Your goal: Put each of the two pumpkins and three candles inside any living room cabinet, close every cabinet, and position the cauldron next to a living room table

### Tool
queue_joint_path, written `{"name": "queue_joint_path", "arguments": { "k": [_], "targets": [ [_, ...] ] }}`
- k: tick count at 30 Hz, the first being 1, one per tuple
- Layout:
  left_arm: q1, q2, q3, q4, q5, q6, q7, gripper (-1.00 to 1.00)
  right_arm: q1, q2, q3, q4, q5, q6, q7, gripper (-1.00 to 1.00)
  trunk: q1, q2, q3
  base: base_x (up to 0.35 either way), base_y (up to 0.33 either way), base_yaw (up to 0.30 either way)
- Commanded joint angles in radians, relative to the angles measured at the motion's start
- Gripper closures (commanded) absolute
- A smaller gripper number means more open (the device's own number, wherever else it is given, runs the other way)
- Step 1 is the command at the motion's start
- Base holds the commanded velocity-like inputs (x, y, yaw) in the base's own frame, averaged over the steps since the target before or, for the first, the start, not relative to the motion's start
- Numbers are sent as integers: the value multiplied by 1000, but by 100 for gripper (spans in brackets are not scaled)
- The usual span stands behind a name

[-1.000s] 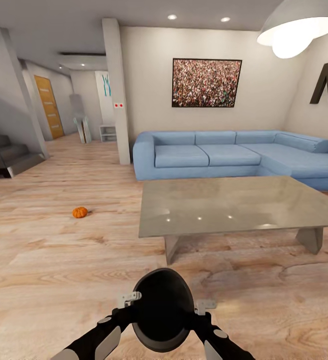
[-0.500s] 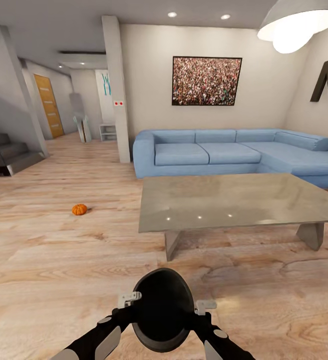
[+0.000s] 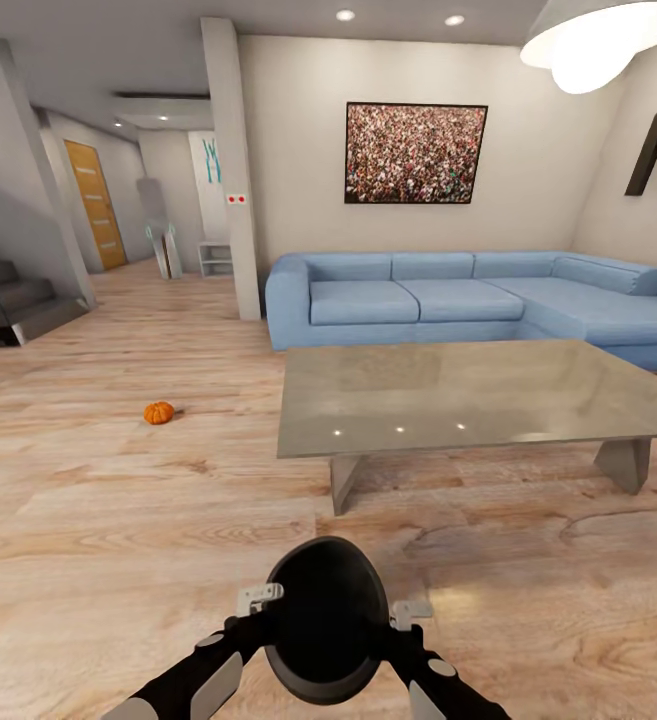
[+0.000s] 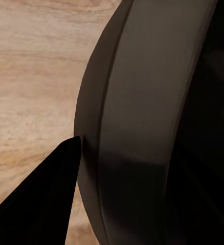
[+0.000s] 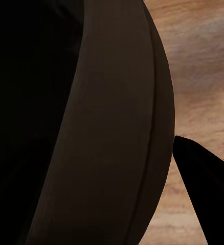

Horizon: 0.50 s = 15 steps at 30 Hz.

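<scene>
**Cauldron carried between both arms, table dead ahead**

Landmark for these notes: the grey coffee table (image 3: 468, 400).

Left of the table, well apart from it on the bare wood floor (image 3: 118, 520), one pumpkin (image 3: 158, 412) sits alone. I see no candles, no second pumpkin and no TV cabinet from here.

On the near side of the table, low in my head view, I hold the cauldron (image 3: 325, 620) up between both arms. It is tipped, its wide mouth facing the camera. The left gripper (image 3: 259, 598) sits at its left rim, the right gripper (image 3: 410, 609) at its right rim. In the left wrist view a dark finger (image 4: 45, 199) meets the pot wall (image 4: 142, 127); in the right wrist view another finger (image 5: 204, 189) lies just beside the wall (image 5: 112, 127). I judge each claw pinched on the rim, though I cannot make out how wide either stands.

What the next move turns on: the table lies straight ahead of the pot and slightly right, its long edge running across my view. Both arms are equally committed, so I judge that the base, not an arm, closes the gap.

Hard to make out: the pot's feet, and the floor directly beneath it. Beyond the table stands the blue sofa (image 3: 468, 300).
</scene>
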Motion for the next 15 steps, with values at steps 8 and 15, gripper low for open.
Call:
{"name": "queue_joint_path", "arguments": {
  "k": [8,15],
  "targets": [
    [0,3,-7,-1,-5,-55,37,100,-2,1,-17,-15,-41,-5,32,100,0,0,-1,92,0,0],
    [0,3,-7,-1,-5,-55,37,100,-2,0,-17,-15,-41,-5,32,100,0,0,-1,249,0,0]
  ]
}}
